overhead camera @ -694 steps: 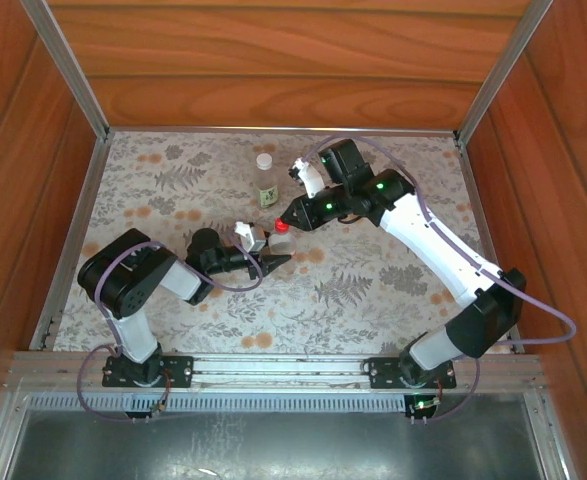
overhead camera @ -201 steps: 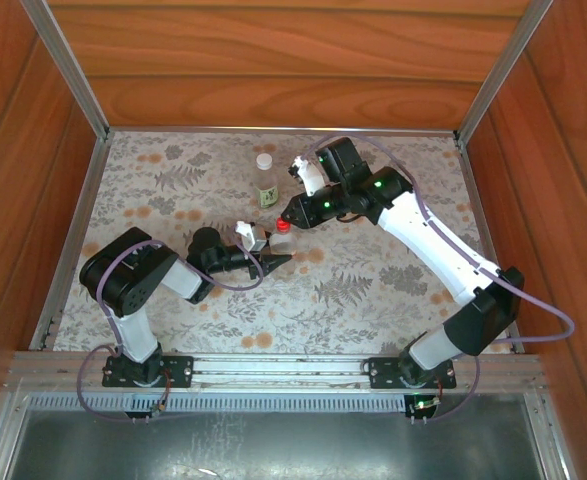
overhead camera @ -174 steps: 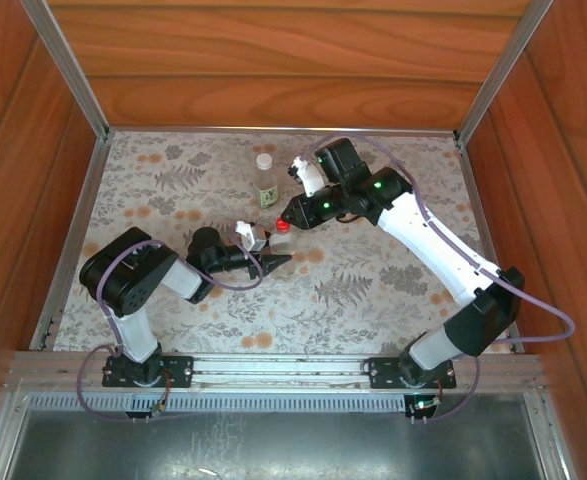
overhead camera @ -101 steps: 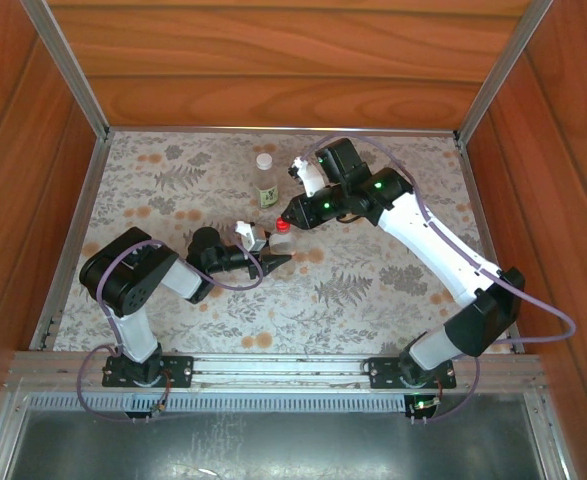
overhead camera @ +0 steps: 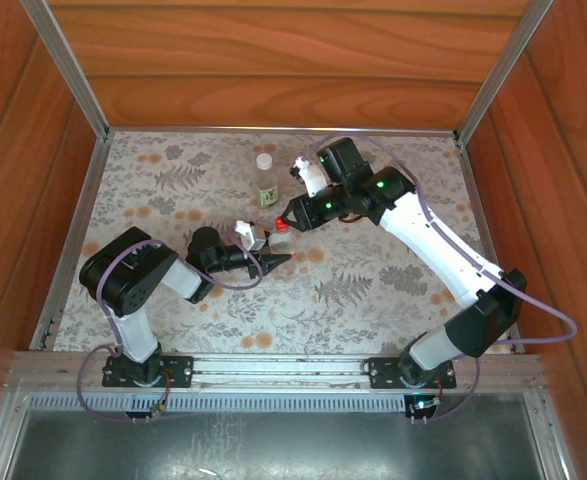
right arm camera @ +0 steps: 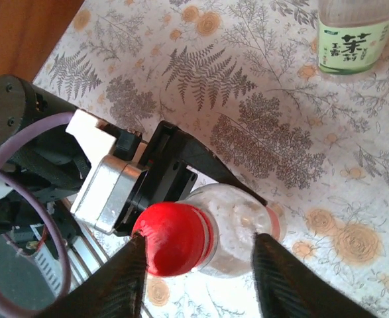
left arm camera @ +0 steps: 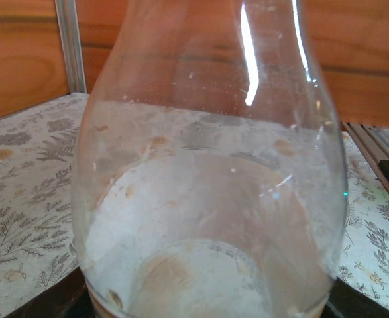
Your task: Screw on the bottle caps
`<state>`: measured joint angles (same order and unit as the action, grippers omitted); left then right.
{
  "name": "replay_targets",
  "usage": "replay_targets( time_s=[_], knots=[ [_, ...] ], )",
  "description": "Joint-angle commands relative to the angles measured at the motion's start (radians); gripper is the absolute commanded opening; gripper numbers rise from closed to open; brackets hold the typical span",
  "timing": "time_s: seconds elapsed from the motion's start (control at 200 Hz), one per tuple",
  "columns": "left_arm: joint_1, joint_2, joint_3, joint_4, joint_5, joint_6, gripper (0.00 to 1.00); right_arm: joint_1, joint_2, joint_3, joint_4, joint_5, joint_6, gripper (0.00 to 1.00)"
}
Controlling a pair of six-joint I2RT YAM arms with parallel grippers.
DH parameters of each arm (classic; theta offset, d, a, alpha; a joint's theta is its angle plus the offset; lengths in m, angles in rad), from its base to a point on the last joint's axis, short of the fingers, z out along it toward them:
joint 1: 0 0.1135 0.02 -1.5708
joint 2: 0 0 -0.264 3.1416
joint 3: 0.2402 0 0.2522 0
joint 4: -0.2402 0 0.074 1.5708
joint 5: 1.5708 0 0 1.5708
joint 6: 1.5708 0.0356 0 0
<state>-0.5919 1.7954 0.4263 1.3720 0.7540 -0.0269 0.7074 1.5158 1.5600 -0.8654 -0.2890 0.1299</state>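
Fingers (right arm camera: 124, 285) of the right gripper (right arm camera: 201, 240) are seen parted, one on each side of the red cap (right arm camera: 173, 240). The finger on the left of the wrist view is set against or just beside the cap's edge, while the other is kept off it by a clear gap. The red cap is seated on the neck of the shorter bottle (right arm camera: 244, 228), whose reddish band is visible at the base. That bottle is clamped by the left gripper (overhead camera: 271, 252), and a dark finger is laid along its side. In the left wrist view its clear body is seen close up, cloudy white in the lower part. From overhead, the two grippers are found together near the middle of the floral table surface (overhead camera: 373, 290). The taller bottle (overhead camera: 266, 188), marked by a green-yellow label, is stood upright just behind them, apart from both, with the white cap (overhead camera: 264, 160) on top.
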Motion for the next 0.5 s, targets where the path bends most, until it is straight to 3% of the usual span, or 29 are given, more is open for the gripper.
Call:
replay_targets(
  time_s=[0.0, 0.19, 0.33, 0.495],
  knots=[
    [0.016, 0.049, -0.041, -0.212, -0.017, -0.011, 0.55, 0.007, -0.003, 0.056, -0.031, 0.011, -0.089, 0.61],
    [0.018, 0.056, -0.042, -0.212, 0.007, -0.008, 0.55, 0.009, -0.049, 0.016, 0.016, -0.075, -0.412, 0.73],
    [0.021, 0.057, -0.041, -0.214, 0.018, -0.008, 0.55, 0.004, -0.114, -0.091, 0.113, -0.178, -0.755, 0.81],
    [0.022, 0.056, -0.044, -0.213, 0.026, -0.007, 0.55, -0.034, -0.046, -0.022, 0.041, -0.31, -0.904, 0.76]
  ],
)
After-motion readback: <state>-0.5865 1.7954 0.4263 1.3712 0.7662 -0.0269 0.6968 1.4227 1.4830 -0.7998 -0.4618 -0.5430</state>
